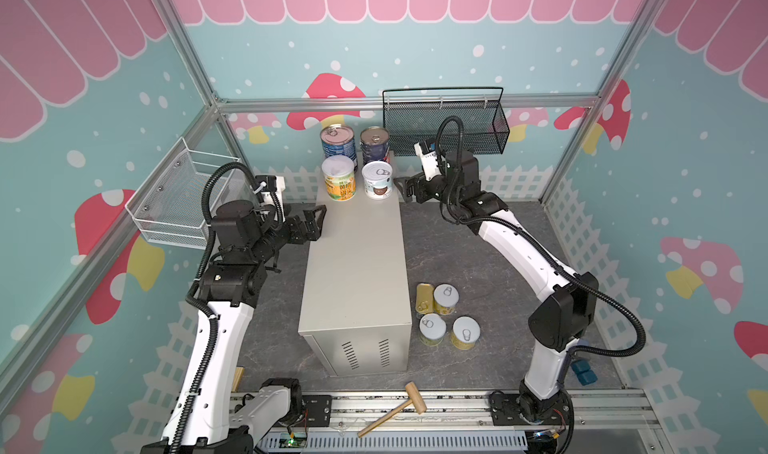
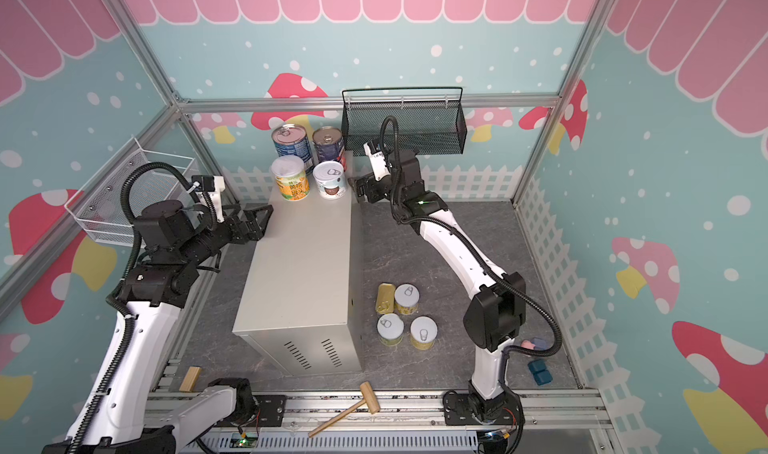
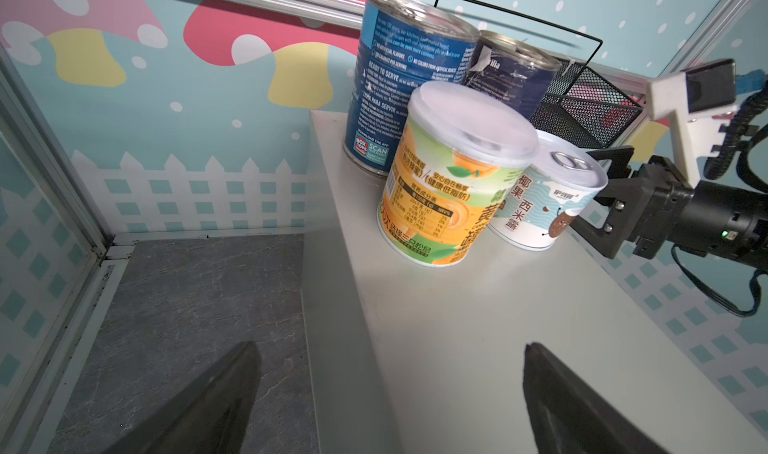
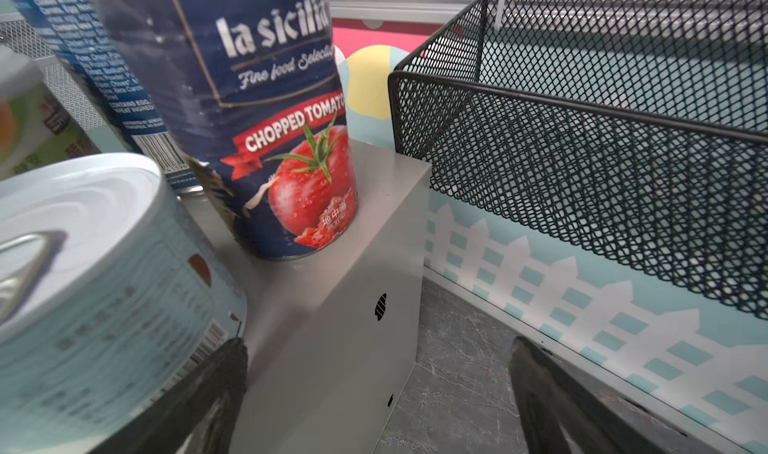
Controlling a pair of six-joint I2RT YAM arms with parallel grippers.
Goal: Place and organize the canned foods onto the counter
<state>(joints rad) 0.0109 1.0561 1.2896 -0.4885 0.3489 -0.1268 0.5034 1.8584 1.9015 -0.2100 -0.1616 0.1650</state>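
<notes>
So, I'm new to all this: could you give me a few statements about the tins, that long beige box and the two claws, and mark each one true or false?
1. Four tins stand upright at the far end of the long beige metal box. True.
2. The flat gold tin lies on top of the box. False: it lies on the grey tabletop beside the box, next to three short yellow-labelled tins.
3. The left gripper and the right gripper are both open and hold nothing. True.
4. The wooden mallet rests on the box. False: it lies on the metal rail at the front.
</notes>
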